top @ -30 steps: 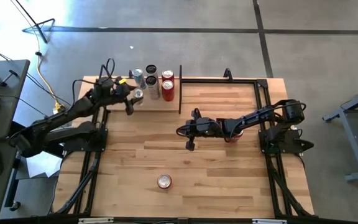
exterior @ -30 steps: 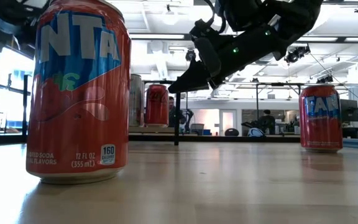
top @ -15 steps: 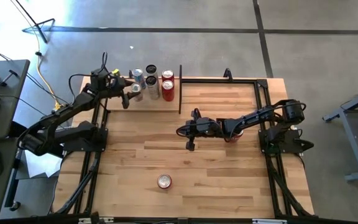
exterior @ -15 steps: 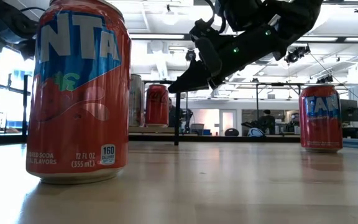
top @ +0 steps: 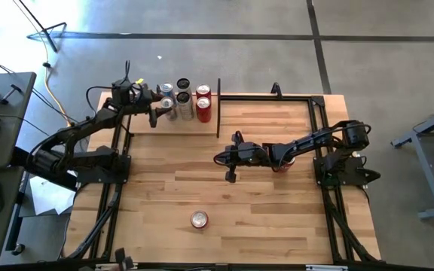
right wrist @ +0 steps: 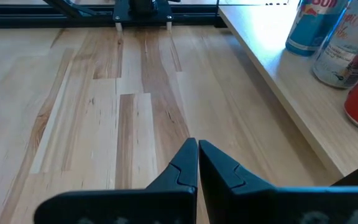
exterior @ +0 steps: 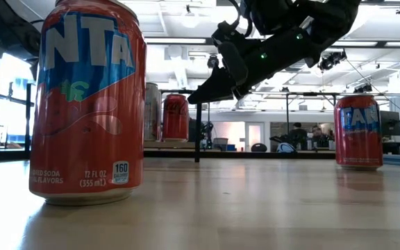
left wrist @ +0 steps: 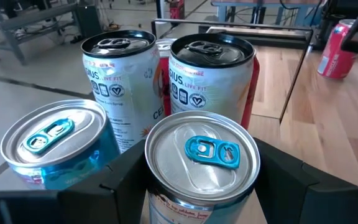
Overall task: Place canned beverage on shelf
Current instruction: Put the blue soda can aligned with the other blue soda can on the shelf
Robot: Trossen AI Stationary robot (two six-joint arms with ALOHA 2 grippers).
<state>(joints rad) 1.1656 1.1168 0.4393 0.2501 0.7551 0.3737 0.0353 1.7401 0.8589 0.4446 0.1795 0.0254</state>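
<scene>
My left gripper (top: pixel 161 109) is shut on a silver can with a blue tab (left wrist: pixel 202 154), at the left end of the shelf (top: pixel 194 126), a pale board with a black upright (top: pixel 218 105). On the shelf stand two white cans with dark tops (left wrist: pixel 120 62) (left wrist: pixel 213 68), a blue-tabbed can (left wrist: pixel 51 134) and two red cans (top: pixel 203 100). My right gripper (top: pixel 230 175) is shut and empty above the table's middle; it also shows in the right wrist view (right wrist: pixel 197 158). My left gripper pinches the silver can's side wall just below its top rim (left wrist: pixel 166 193) between its two fingers, one on each side. The fingers come level from the table's left side. The can stands upright; its bottom is hidden, so I cannot tell whether it rests on the shelf.
A red Fanta can (top: pixel 199 219) stands near the table's front edge, close to the low camera (exterior: pixel 89 104). Another red can (top: pixel 283 164) stands under my right arm. A black metal frame (top: pixel 277 96) runs along the table's far and side edges.
My left gripper has carried the silver can a short way toward the table's far edge, in beside the cans on the shelf. The can has stayed upright in the hold.
</scene>
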